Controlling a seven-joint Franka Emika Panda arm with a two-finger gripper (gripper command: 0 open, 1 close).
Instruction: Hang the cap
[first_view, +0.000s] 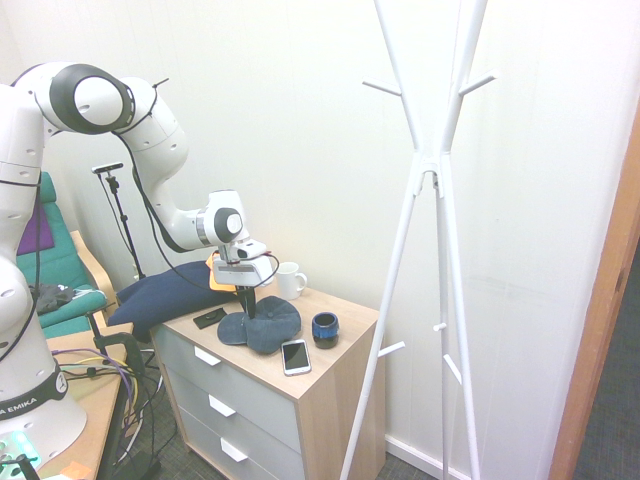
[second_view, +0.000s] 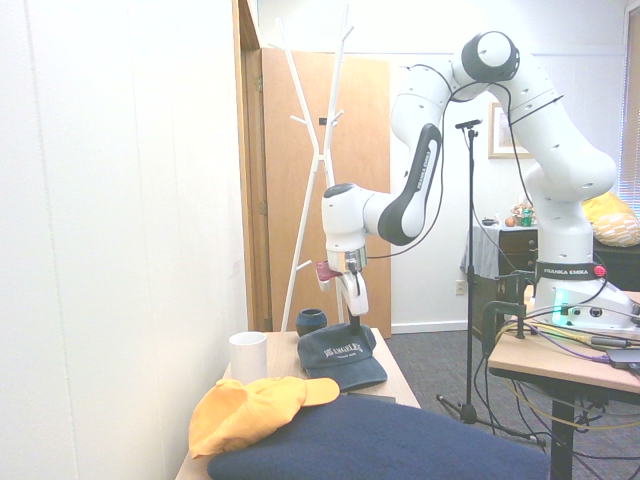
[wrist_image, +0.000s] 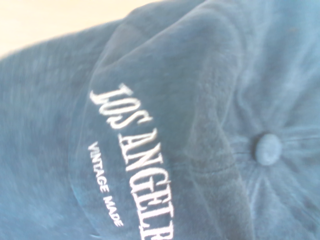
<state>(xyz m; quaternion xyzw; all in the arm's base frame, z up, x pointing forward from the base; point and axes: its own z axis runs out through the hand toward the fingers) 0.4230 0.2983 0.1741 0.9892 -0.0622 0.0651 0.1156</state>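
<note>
cap (first_view: 262, 327): lies on the wooden counter (first_view: 345, 312) atop the drawer unit, crown up; in the second exterior view the brim faces the camera.
neighbours: white mug (first_view: 290, 280) behind it, small dark blue cup (first_view: 325, 328) just beside it, phone (first_view: 295, 356) near the counter's front edge, orange-yellow cap (second_view: 250, 408) apart from it on a navy cushion (second_view: 380, 445).
end effector (second_view: 353, 322): points steeply down onto the crown, fingers clenched on a pinch of the cap's top fabric, as far as the exterior views show.
weight (judged): light; it should lift with little effort.
stiffness (judged): crown is soft cloth that folds and sags, visible as creases in the wrist view; brim likely stiffer and holds its curve.
slip (judged): brushed fabric, not slippery; a pinch of loose cloth may pull out if the bite is shallow.
fragility (judged): none to speak of; tolerates squeezing.
grasp site (judged): the crown near the top button (wrist_image: 268, 148) lets the cap dangle open-side down, which suits dropping it over a peg of the white coat stand (first_view: 430, 170); the brim is the firmer alternative.
colour: dark navy-blue, slightly faded.
marking: white embroidered "LOS ANGELES" lettering (wrist_image: 132, 150) on the front, smaller "VINTAGE MADE" beneath.
seams: panels meet at the button.
</note>
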